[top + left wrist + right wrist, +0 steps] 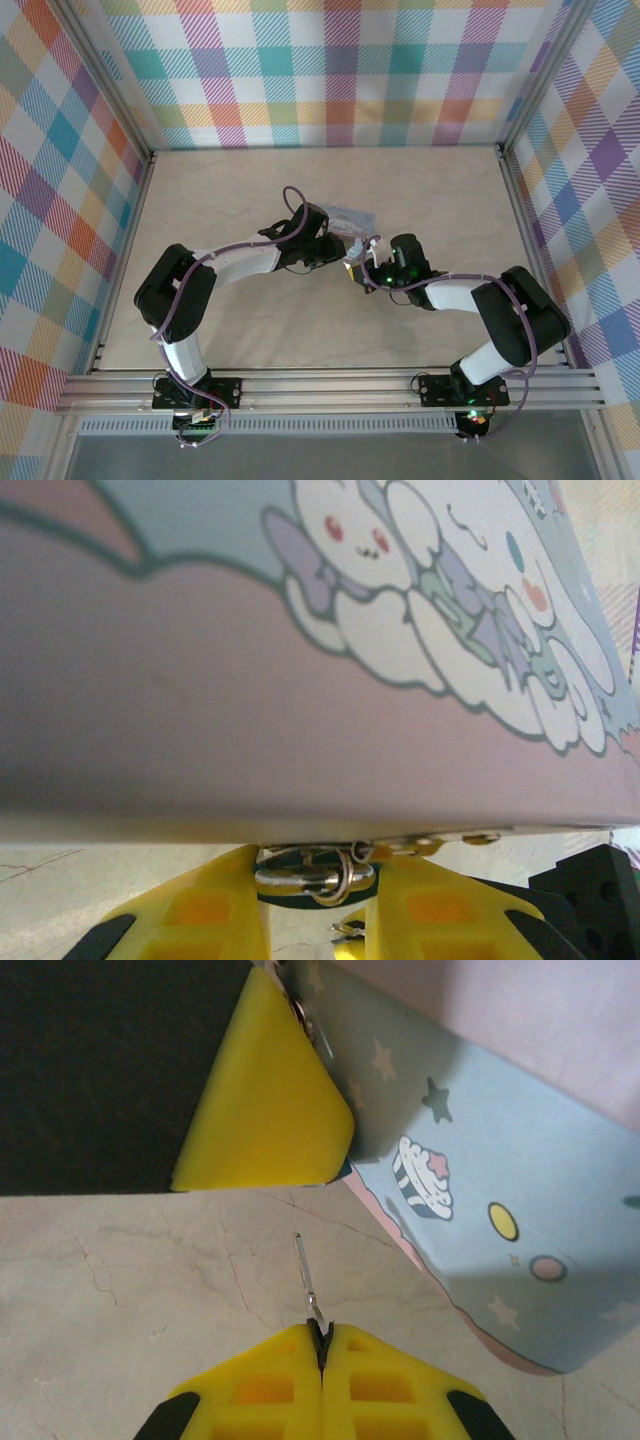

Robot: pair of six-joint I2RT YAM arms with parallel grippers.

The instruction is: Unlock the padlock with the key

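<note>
Inside plaid walls (pixel 330 70), near the middle of the pale marbled surface (pixel 250 330), the left end effector (pixel 318 868) clamped the metal padlock (pixel 312 880) at the edge of the tilted box (pixel 300 680), while the right end effector (pixel 322 1338), pressed together, pinched the key (pixel 305 1275), its silver end pointing out, near the blue box but apart from it. Done well, the step probably called for lining the blade up with the keyhole, which I could not locate, before easing in. The right wrist view showed that gap; the left wrist view showed the padlock instead.
</note>
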